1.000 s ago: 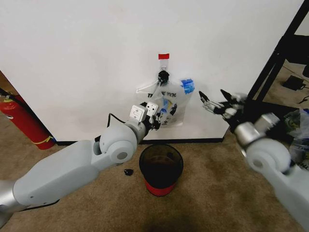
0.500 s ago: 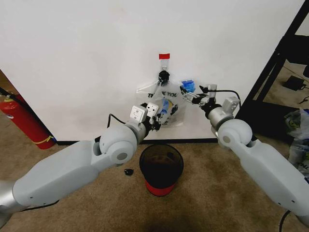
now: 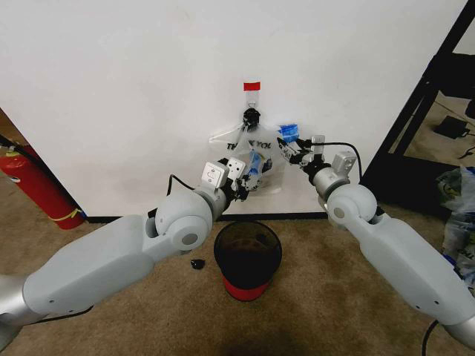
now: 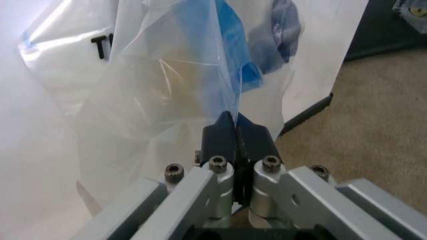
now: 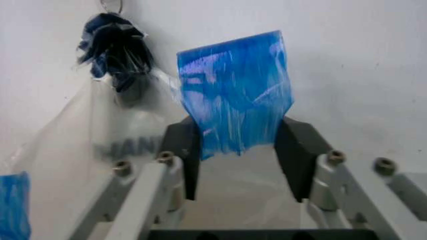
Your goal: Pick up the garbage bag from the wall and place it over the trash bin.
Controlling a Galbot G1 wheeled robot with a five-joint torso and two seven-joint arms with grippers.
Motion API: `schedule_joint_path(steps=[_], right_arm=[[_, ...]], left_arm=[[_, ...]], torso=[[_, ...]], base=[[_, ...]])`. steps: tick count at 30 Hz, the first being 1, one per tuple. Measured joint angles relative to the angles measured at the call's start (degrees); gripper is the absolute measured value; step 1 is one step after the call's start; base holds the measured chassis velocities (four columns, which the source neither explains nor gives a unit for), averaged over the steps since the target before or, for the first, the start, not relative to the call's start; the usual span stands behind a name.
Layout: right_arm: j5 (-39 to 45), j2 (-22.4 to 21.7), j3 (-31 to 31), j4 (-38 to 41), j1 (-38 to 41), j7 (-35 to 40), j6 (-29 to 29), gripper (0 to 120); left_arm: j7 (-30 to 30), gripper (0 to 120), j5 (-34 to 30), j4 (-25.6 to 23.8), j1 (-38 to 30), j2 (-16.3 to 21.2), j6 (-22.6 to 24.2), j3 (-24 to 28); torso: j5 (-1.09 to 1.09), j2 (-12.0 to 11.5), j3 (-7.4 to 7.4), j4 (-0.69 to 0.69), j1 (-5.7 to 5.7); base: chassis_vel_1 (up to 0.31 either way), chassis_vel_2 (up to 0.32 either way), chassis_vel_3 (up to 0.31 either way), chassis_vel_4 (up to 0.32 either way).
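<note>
Head view, crinkled translucent garbage bag (image 3: pixel 256 159) hanging on the white wall (image 3: pixel 133 89) above the round dark trash bin (image 3: pixel 247 258), left wrist view, left gripper (image 4: pixel 235 122) pinched together on thin film, right wrist view, right gripper (image 5: pixel 241 146) spread apart around a blue flap, print partly hidden

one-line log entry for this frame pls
stage: grasping garbage bag on wall hook | left gripper: shut on bag | right gripper: open around blue tab | trash bin: below, unlined

Glossy thin plastic garbage bag (image 3: pixel 260 159), matt wall (image 3: pixel 148 89)
</note>
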Motion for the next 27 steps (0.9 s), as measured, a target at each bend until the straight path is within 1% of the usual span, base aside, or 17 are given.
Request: schedule_joint_path(steps=[1,3,4,7,8,10,11,15,17,20,23,25,27], right_arm=[[0.00,0.00,0.00,0.00,0.00,0.00,0.00,35],[0.04,0.14,-0.09,-0.08,0.05,0.14,0.00,30],[0.04,0.02,-0.17,0.24,-0.16,0.33,-0.03,24],[0.04,-0.94,0.10,2.36,-1.80,0.60,-0.19,11],[0.04,-0.94,0.10,2.36,-1.80,0.60,-0.19,11],[0.01,-1.71,1.29,4.21,-3.50,0.85,-0.31,2],[0.01,-1.80,1.44,4.41,-3.70,0.88,-0.32,1],[-0.31,-4.22,5.10,9.25,-9.32,1.14,-0.54,0],[-0.46,-4.53,5.49,9.79,-10.03,1.16,-0.54,0],[-1.25,-5.81,7.40,12.48,-13.99,1.18,-0.55,0],[-3.16,-6.44,9.25,15.01,-19.06,0.82,-0.37,0],[-3.54,-6.47,9.51,15.45,-19.99,0.74,-0.27,0],[-4.90,-6.30,10.41,16.76,-22.90,0.61,0.10,0]], left_arm=[[0.00,0,0.00,0.00,0.00,0.00,0.00,0.00],[0.02,0,0.00,-0.12,0.00,0.06,0.00,0.00],[0.02,0,-0.01,-0.25,0.01,0.13,0.00,0.00],[0.03,0,-0.04,-0.43,0.05,0.30,0.00,-0.01],[0.03,0,-0.04,-0.43,0.05,0.30,0.00,-0.01],[0.03,0,-0.15,-0.53,0.17,0.48,0.00,-0.02],[0.03,0,-0.17,-0.54,0.18,0.50,0.00,-0.03],[0.00,0,-0.25,-0.94,0.53,0.82,0.00,-0.15],[-0.02,0,-0.24,-0.97,0.54,0.82,0.00,-0.15],[-0.19,0,-0.21,-1.08,0.54,0.73,-0.03,-0.15],[-0.44,0,-0.20,-1.39,0.59,0.72,-0.04,-0.14],[-0.47,0,-0.17,-1.45,0.68,0.75,-0.05,-0.14],[-0.62,0,-0.01,-1.57,1.10,0.86,-0.08,-0.17]], torso=[[0.00,0.00,0.00,0.00,0.00],[0.01,0.00,0.00,0.00,0.00],[0.01,0.00,0.00,0.00,0.00],[0.01,0.00,0.00,-0.01,0.00],[0.01,0.00,0.00,-0.01,0.00],[0.01,0.00,0.00,-0.01,0.00],[0.01,0.00,0.00,-0.01,0.00],[0.01,0.00,-0.01,-0.02,0.00],[0.01,0.00,-0.01,-0.02,0.00],[0.00,0.00,-0.01,0.00,0.00],[0.02,0.00,-0.01,-0.02,0.00],[0.02,0.00,-0.01,-0.03,-0.01],[0.01,0.00,-0.01,-0.01,0.00]], base=[[0.000,0.000,0.000,0.000],[0.000,0.000,0.000,0.000],[0.000,0.000,0.000,0.000],[0.000,0.000,0.000,0.000],[0.000,0.000,0.000,0.000],[0.000,0.000,0.000,0.000],[0.000,0.000,0.000,0.000],[0.000,0.000,0.000,0.000],[0.000,0.000,0.000,0.000],[0.000,0.000,0.000,0.000],[0.000,0.000,0.000,0.000],[0.000,0.000,0.000,0.000],[0.000,0.000,0.000,0.000]])
